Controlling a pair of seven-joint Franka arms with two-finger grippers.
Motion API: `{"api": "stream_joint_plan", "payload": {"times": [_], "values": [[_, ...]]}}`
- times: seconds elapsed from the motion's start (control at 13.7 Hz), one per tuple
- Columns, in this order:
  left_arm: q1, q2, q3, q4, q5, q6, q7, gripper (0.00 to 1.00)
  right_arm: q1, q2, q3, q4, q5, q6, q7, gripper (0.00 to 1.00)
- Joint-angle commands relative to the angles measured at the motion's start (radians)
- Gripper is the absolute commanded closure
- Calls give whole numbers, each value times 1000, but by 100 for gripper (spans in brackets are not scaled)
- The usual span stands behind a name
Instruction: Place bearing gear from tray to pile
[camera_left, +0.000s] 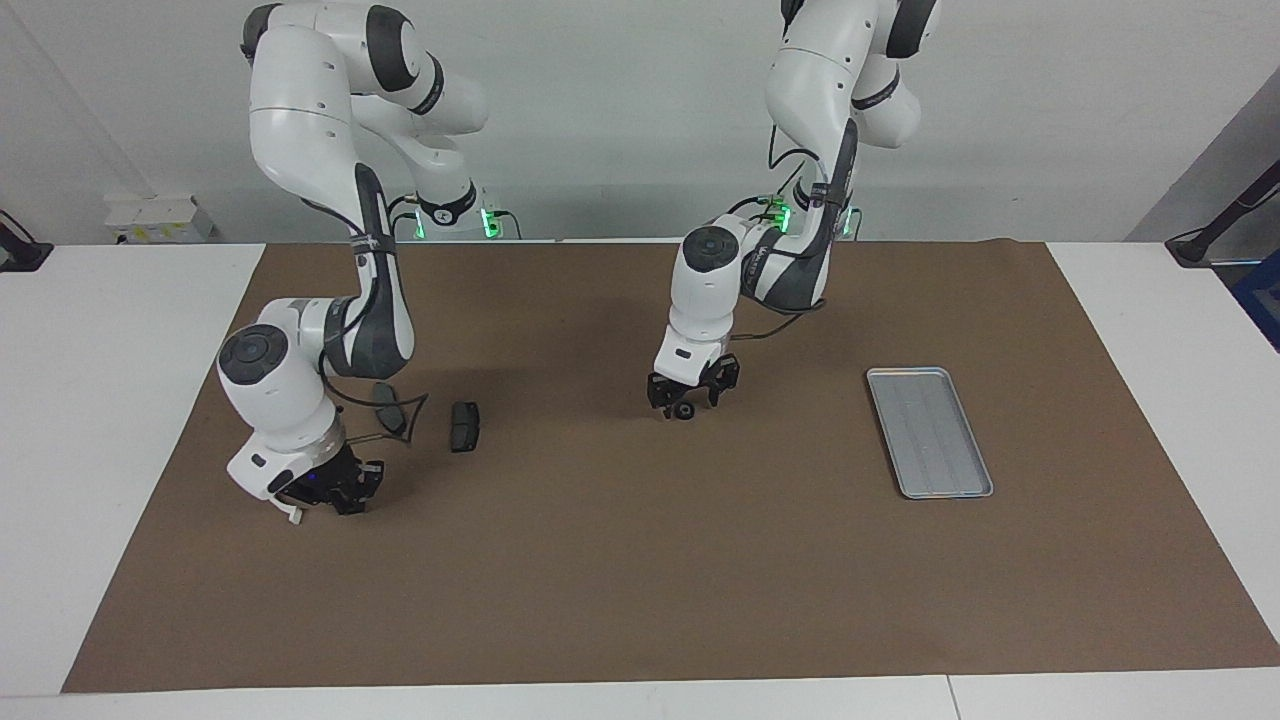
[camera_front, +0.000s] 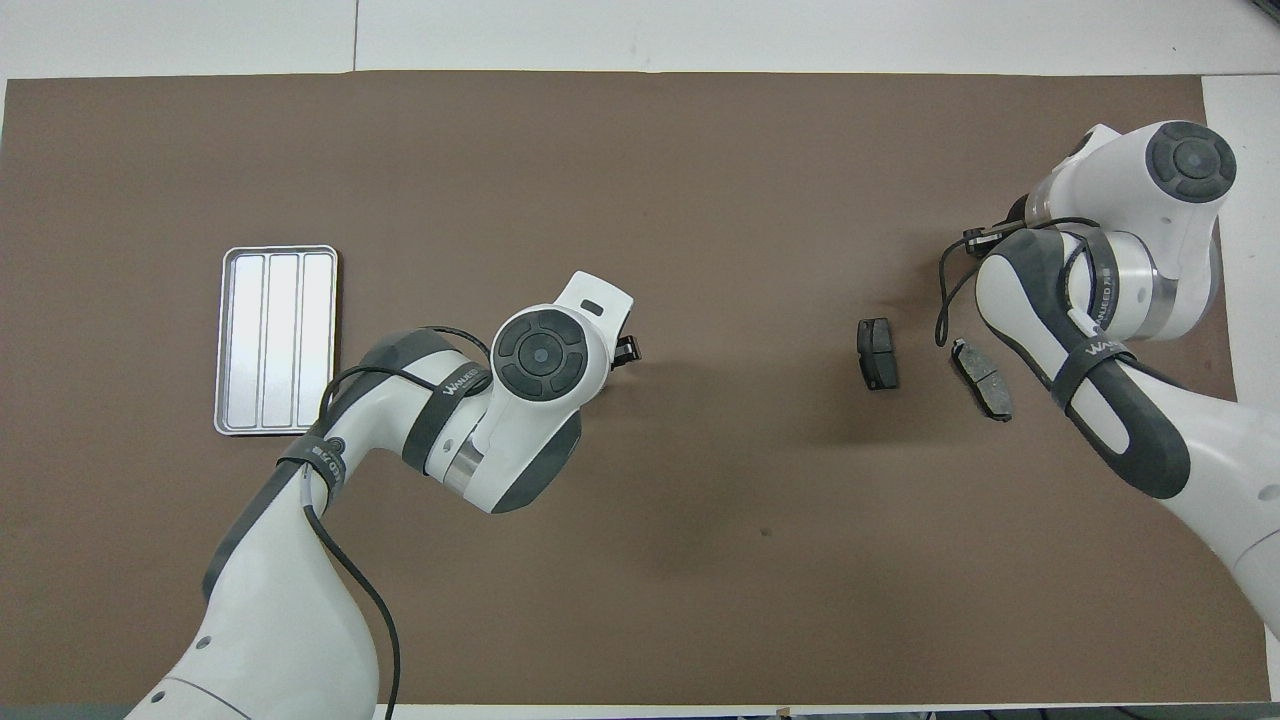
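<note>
I read the right gripper (camera_left: 325, 497) low over the mat (camera_left: 640, 600), finger state unclear; two brake pads (camera_left: 464, 426) lie just beside it. Left gripper (camera_left: 690, 398) is open over the bearing gear (camera_left: 683, 411) mid-mat. Tray (camera_left: 900, 440) sits bare, well apart from those fingers.

So the tray (camera_left: 930, 432) sits toward the left arm's end of the mat (camera_left: 640, 580), nothing in it. The two brake pads (camera_left: 465, 426) lie side by side toward the right arm's end, well apart from the tray.
</note>
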Motion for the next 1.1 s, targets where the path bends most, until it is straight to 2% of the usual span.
{"api": "stream_joint_plan", "payload": {"times": [0.0,0.29,0.44,0.59,0.73,0.88,1.02], "values": [[80,-164,0,1,17,-156,105,0,-7,3,14,1,12,5,-5,0],[269,-327,0,45,18,-338,377,0,51,-88,12,10,-6,-129,-3,0],[382,-415,2,47,17,-404,554,0,105,-140,14,22,-6,-227,80,0],[485,-487,3,45,17,-481,716,0,180,-175,15,41,-5,-318,267,0],[556,-531,3,47,16,-527,790,0,287,-207,17,43,3,-380,532,0],[582,-551,5,47,16,-563,792,0,401,-214,17,38,12,-380,823,0],[601,-548,6,68,10,-578,792,0,473,-220,30,36,15,-369,1039,0]]}}
